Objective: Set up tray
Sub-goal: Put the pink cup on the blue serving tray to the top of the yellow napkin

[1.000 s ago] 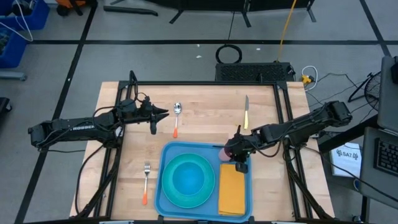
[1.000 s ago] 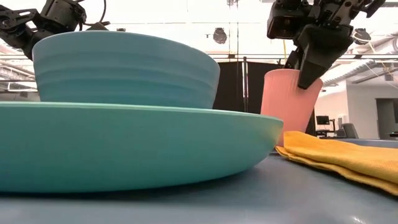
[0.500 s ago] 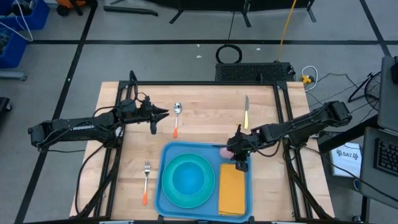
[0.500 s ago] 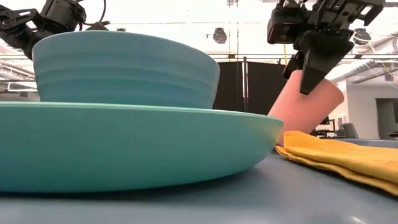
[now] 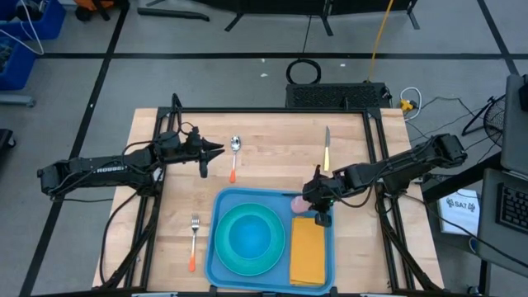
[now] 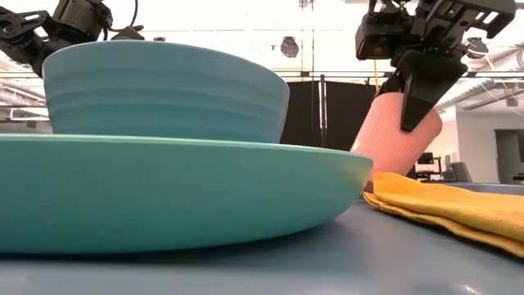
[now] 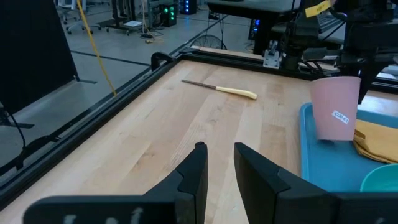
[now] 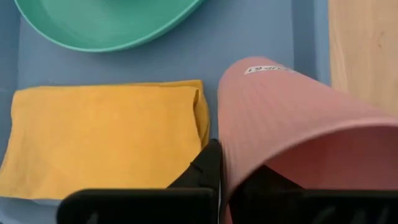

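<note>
At tray [image 5: 217,206] rim — tilted cup [image 6: 399,135]

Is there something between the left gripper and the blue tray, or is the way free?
Nothing visible blocks it. The left gripper hovers over bare wood, and only open table lies between it and the tray. The spoon lies just beside the gripper.

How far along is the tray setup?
Done: plate, bowl and napkin sit in the tray. In hand: the right gripper pinches the pink cup's rim; the cup is tilted at the tray's far corner. Left: spoon, fork and knife lie on the table; the left gripper waits near the spoon.
</note>
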Robot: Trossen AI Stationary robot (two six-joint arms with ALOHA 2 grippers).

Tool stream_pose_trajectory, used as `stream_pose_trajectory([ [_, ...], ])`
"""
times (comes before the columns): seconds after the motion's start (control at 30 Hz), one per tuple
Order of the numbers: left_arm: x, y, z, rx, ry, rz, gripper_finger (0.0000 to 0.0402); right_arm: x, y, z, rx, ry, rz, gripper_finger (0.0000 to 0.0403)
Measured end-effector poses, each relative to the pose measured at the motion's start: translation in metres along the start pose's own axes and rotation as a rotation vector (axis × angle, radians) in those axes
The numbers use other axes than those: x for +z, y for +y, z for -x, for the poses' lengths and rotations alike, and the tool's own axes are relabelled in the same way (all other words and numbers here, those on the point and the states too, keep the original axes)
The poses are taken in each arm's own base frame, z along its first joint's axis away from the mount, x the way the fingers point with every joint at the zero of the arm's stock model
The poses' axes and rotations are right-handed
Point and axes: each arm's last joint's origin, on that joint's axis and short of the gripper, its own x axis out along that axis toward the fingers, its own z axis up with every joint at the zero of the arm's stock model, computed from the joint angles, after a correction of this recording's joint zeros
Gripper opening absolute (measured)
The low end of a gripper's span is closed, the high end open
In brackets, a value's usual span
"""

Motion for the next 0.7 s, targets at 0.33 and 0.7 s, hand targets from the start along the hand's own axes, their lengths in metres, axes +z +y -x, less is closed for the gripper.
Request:
stream_pose_trajectory([
  [0.33,0.0,0.0,0.0,0.0,0.0,0.0,0.0081,0.015,0.006,0.021,-0.078,0.002,0.043,0.0001],
  [0.7,0.0,0.0,0.0,0.0,0.0,-0.001,0.0081,0.008,0.01,0.007,-0.057,0.191,-0.028,0.0],
])
